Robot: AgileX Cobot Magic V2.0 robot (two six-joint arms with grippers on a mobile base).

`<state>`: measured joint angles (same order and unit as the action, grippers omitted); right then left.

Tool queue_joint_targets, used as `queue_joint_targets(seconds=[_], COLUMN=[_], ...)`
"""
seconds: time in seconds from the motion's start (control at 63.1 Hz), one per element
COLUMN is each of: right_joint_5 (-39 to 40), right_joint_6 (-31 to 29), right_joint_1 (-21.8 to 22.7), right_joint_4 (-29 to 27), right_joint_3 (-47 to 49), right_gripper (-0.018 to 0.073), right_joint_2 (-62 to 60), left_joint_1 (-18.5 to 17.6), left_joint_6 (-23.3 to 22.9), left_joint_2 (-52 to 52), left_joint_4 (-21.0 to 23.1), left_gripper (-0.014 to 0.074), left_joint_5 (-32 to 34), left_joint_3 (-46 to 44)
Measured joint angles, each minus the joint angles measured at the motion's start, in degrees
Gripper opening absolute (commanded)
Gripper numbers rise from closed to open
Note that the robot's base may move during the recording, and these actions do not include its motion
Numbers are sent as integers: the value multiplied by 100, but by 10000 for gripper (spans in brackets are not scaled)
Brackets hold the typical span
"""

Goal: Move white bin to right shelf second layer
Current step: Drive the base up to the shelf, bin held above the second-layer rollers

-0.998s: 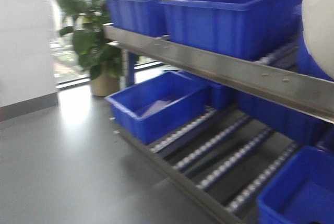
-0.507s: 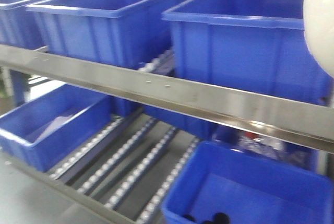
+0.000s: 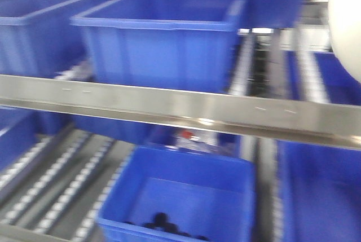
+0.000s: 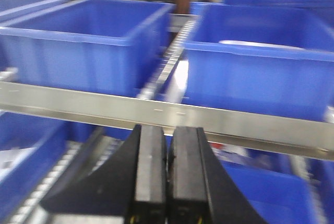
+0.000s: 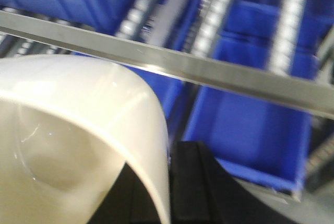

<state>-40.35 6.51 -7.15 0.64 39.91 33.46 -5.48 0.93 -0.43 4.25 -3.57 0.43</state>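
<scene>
At far right of front view, white bin (image 3: 345,25) held up w/ wall pinched in right gripper (image 5: 169,182), in front of shelf bar (image 3: 180,109). Blue crates (image 3: 163,39) on rollers behind. Left gripper (image 4: 167,174) clenched, nothing in it.

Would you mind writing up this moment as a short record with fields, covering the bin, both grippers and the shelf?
white bin: held up at the right gripper, its rim pinched between the fingers; also seen at the right edge of the front view
left gripper: shut, holding nothing, facing the shelf
shelf front bar: steel, running across the view
blue crates: on the roller level behind the bar, more below
placement: bin not yet on the shelf
</scene>
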Motion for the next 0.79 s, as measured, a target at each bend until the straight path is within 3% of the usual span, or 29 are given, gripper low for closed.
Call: queue_joint_targets(seconds=[0.792], right_joint_5=[-13], right_joint_6=[0], right_joint_1=[0], right_joint_4=[0], right_joint_3=[0], right_gripper=[49], right_joint_2=[0], left_joint_1=[0], left_joint_6=[0], left_joint_2=[0], left_joint_4=[0], left_gripper=[85], left_joint_5=[-11], left_joint_3=[0])
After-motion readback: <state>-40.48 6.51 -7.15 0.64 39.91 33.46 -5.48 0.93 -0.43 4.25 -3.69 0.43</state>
